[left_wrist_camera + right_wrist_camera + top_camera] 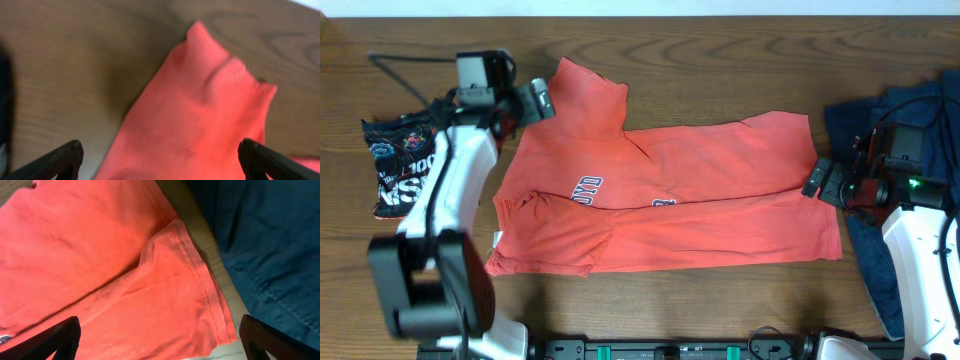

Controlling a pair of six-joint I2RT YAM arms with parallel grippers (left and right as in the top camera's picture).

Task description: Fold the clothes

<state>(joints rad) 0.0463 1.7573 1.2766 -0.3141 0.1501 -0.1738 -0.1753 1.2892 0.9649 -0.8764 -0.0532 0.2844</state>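
The coral-red T-shirt [670,190] lies across the middle of the table, partly folded lengthwise, with a strip of its lettering [586,187] showing. Its sleeve points to the far left [200,110]. My left gripper [540,98] is open and empty, just above that sleeve's edge. My right gripper [823,182] is open and empty at the shirt's right hem [200,280]. The black printed shirt [402,160] lies at the left, partly under my left arm. The navy-blue garment [920,110] lies at the right, under my right arm, and also shows in the right wrist view [270,245].
The wooden table [740,60] has bare wood behind the shirt. A black cable [400,72] runs along the far left. A black rail [660,348] borders the front edge.
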